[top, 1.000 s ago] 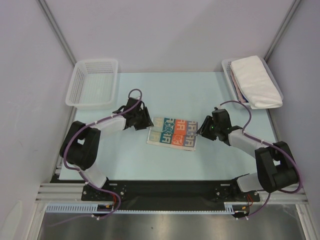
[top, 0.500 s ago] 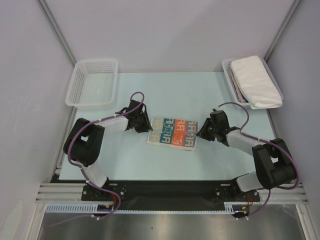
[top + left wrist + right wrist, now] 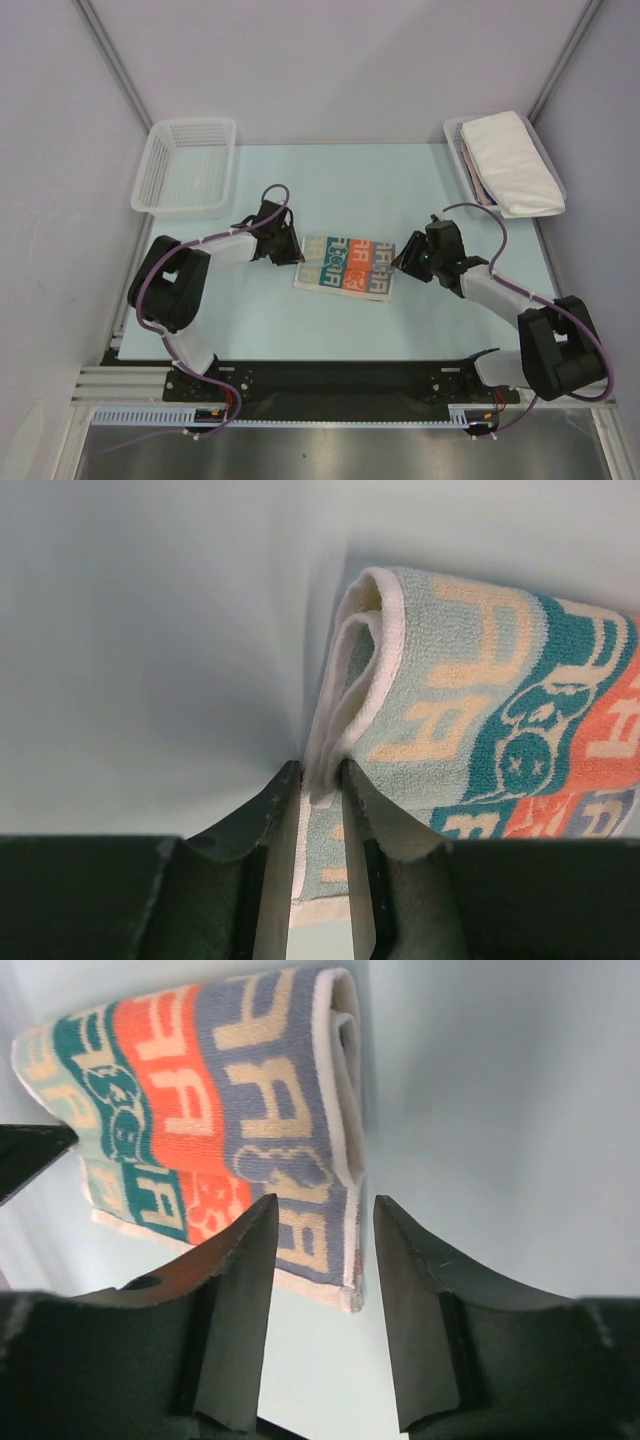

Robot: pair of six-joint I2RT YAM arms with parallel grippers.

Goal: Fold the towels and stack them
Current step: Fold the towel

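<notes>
A folded towel with colourful lettering lies flat at the table's middle. My left gripper is at its left end. In the left wrist view the left gripper is shut on the towel's white-rimmed folded edge. My right gripper is at the towel's right end. In the right wrist view the right gripper is open, and the towel's right edge and near corner lie between the jaws without being pinched. A folded white towel rests in the right basket, with a pinkish edge under it.
A white mesh basket stands at the back left with nothing in it. The right basket sits at the back right corner. Grey walls and metal posts close in the pale blue table on three sides.
My left gripper moved in to the towel's left end and closed on its folded edge. My right gripper narrowed and then reopened at the right end, and its arm shifted a little.
</notes>
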